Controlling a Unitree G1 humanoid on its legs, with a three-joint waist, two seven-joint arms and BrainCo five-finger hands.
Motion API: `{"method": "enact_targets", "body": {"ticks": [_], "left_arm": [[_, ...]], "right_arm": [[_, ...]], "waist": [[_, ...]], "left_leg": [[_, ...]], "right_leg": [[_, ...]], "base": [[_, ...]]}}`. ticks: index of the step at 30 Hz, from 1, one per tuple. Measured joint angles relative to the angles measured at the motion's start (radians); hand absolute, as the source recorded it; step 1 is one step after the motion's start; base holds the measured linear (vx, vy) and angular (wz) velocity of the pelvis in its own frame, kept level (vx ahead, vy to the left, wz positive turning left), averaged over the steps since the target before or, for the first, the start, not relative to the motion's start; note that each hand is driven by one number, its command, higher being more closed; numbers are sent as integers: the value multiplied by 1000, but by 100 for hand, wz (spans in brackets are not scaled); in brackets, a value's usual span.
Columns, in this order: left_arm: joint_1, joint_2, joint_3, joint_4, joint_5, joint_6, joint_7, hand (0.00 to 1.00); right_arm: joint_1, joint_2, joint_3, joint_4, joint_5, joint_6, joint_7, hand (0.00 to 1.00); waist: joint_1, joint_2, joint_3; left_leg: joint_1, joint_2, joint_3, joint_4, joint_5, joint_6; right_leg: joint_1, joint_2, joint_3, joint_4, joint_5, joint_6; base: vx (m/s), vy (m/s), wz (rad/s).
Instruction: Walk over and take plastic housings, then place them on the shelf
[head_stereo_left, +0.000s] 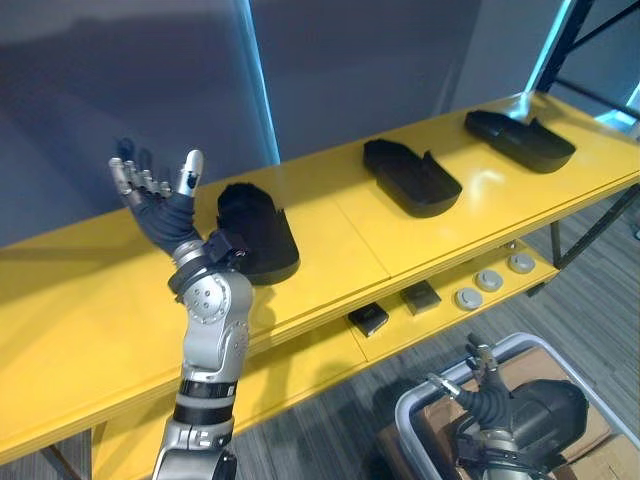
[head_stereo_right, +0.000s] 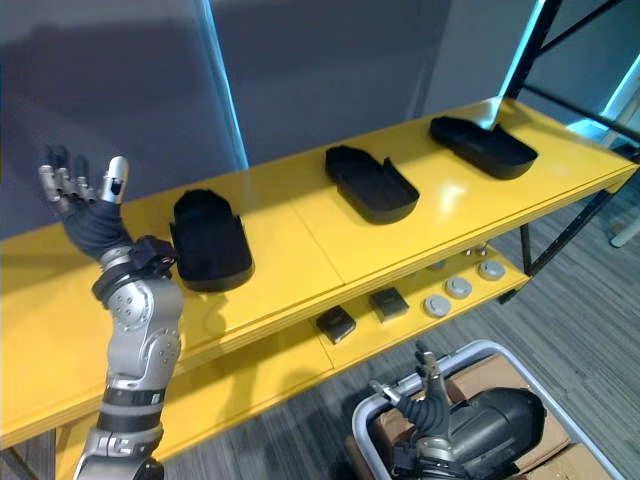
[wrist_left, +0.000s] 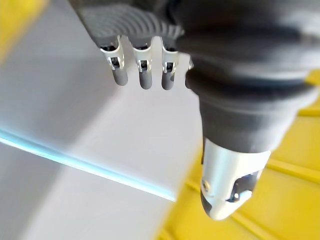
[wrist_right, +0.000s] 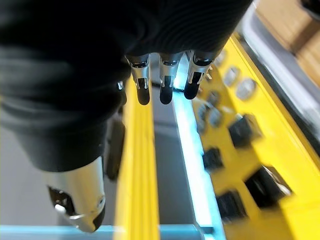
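Note:
Three black plastic housings lie in a row on the yellow shelf top (head_stereo_left: 90, 290): one at the left (head_stereo_left: 258, 232), one in the middle (head_stereo_left: 410, 175), one at the far right (head_stereo_left: 520, 138). My left hand (head_stereo_left: 155, 205) is raised above the shelf, just left of the left housing, open with its fingers (wrist_left: 145, 75) straight and nothing in it. My right hand (head_stereo_left: 485, 405) hangs low in front of the shelf over a bin, open and holding nothing; its straight fingers (wrist_right: 165, 85) point toward the shelf's edge.
The lower yellow shelf holds four small black blocks (head_stereo_left: 368, 318) (head_stereo_left: 421, 296) and several grey discs (head_stereo_left: 489, 280). A grey-rimmed bin (head_stereo_left: 412, 405) with cardboard boxes (head_stereo_left: 600, 455) stands on the floor at the lower right. A dark shelf post (head_stereo_left: 590, 235) rises at the right.

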Motion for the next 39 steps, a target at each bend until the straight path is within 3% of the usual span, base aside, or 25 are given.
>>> {"method": "enact_targets", "body": {"ticks": [2,3,5,10,13,17,23,26,32,39], "left_arm": [[183,-37,5,-107,196,22,-3,0],[288,-66,-15,-147,244,23,-9,100],[422,-103,-68,-175,256,22,-42,100],[682,-114,-268,-159,174,5,-203,100],[718,-117,-290,-82,119,8,-297,100],[687,-103,-286,15,114,16,-353,100],[431,-62,-180,178,97,37,-334,100],[245,-22,-141,272,71,42,-292,100],[40,65,-127,360,19,42,-225,100],[-53,87,-131,399,-19,29,-218,100]], "right_arm": [[5,1,-26,12,0,-10,1,0],[15,4,-47,12,0,-16,1,0],[46,23,-81,12,0,-16,0,0],[92,76,-69,10,-1,-16,0,0],[108,87,-7,10,0,-16,8,0],[107,86,40,10,0,-16,43,0],[64,77,35,11,0,-16,51,0],[17,74,38,17,1,-16,46,0],[-34,73,55,77,1,-16,22,0],[-53,73,79,90,1,-16,11,0]], "waist": [[17,7,-9],[20,16,-15],[36,18,-19],[62,5,-41],[82,-1,-64],[93,-31,-67],[84,-87,11],[70,-87,60],[60,-90,152],[59,-88,179]], "left_leg": [[-28,-3,-66,84,-56,-1],[-44,-2,-79,113,-75,1],[-45,-5,-92,120,-76,1],[-44,-10,-88,118,-74,3],[-42,-8,-50,119,-78,-3],[-64,-6,-14,126,-80,-7],[-196,7,-24,257,-108,-5],[-273,12,-46,333,-131,2],[-328,10,-75,363,-138,6],[-343,-2,-99,348,-138,6]], "right_leg": [[2,2,22,3,-4,2],[2,0,18,3,-9,9],[7,-3,11,8,-13,13],[-7,-10,17,41,-22,22],[-29,-4,48,62,-24,26],[-71,3,79,73,-25,27],[-144,4,87,71,2,42],[-176,-1,70,68,22,34],[-200,-6,60,53,45,22],[-220,-9,60,53,44,22]], "base": [[-40,10,-20],[-39,12,2],[-46,23,16],[-39,33,-1],[-4,45,-29],[-4,39,-28],[-2,53,3],[-6,103,18],[29,84,11],[30,56,2]]}}
